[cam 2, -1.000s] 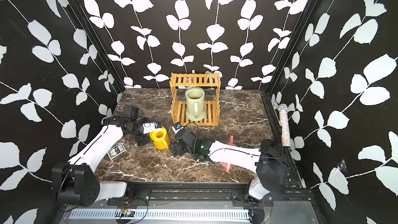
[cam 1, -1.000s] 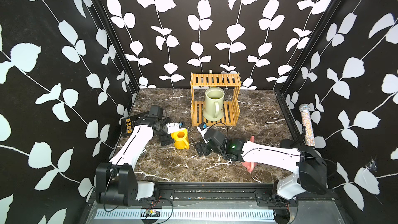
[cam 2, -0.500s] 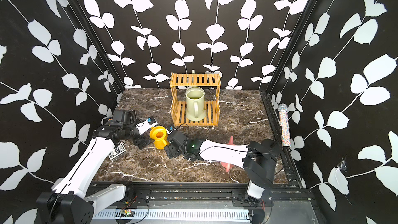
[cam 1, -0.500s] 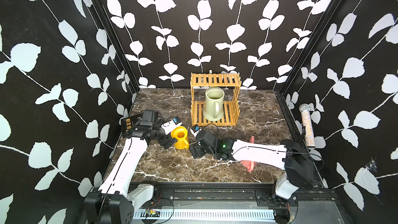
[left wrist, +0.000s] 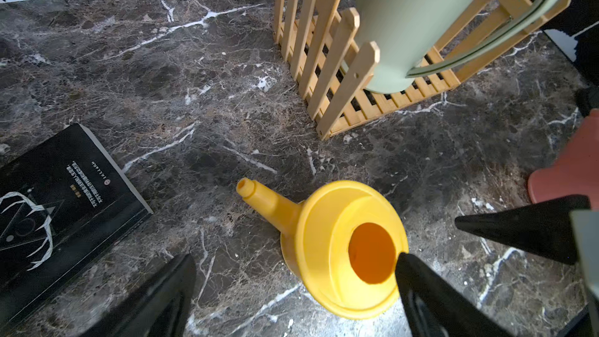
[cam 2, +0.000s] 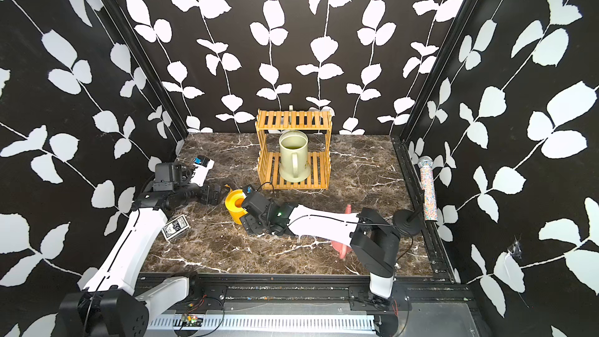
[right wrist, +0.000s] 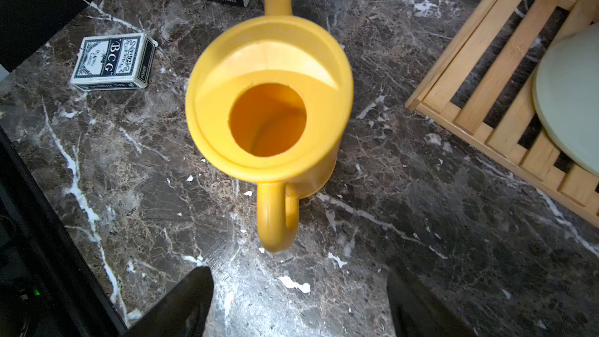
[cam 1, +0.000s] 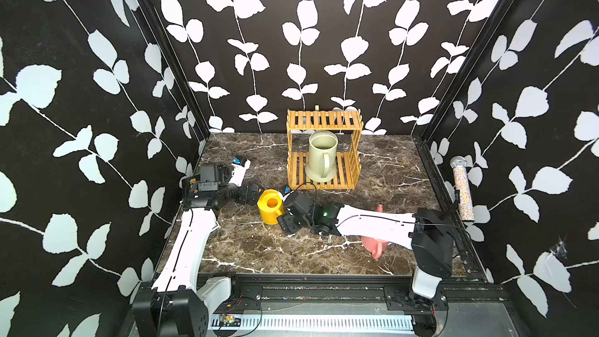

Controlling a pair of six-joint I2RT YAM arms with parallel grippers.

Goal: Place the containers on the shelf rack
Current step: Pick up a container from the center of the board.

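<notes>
Yellow can [right wrist: 269, 118], handle [right wrist: 277, 218] in right wrist and top left

Our right claw [cam 2: 247, 217] sits just beside the yellow can [cam 2: 235, 203], our left claw [cam 2: 217, 195] near its opposite side. Beyond both claws the green can [cam 2: 293, 157] stands upright inside the rack [cam 2: 293, 120], on its lower tier.

a dark brown marble tabletop [cam 1: 259, 254] with white veins floors the booth. black walls [cam 1: 308, 43] printed with white leafy vines rise behind it and on both its sides, black posts [cam 1: 168, 59] standing at its back corners.
</notes>
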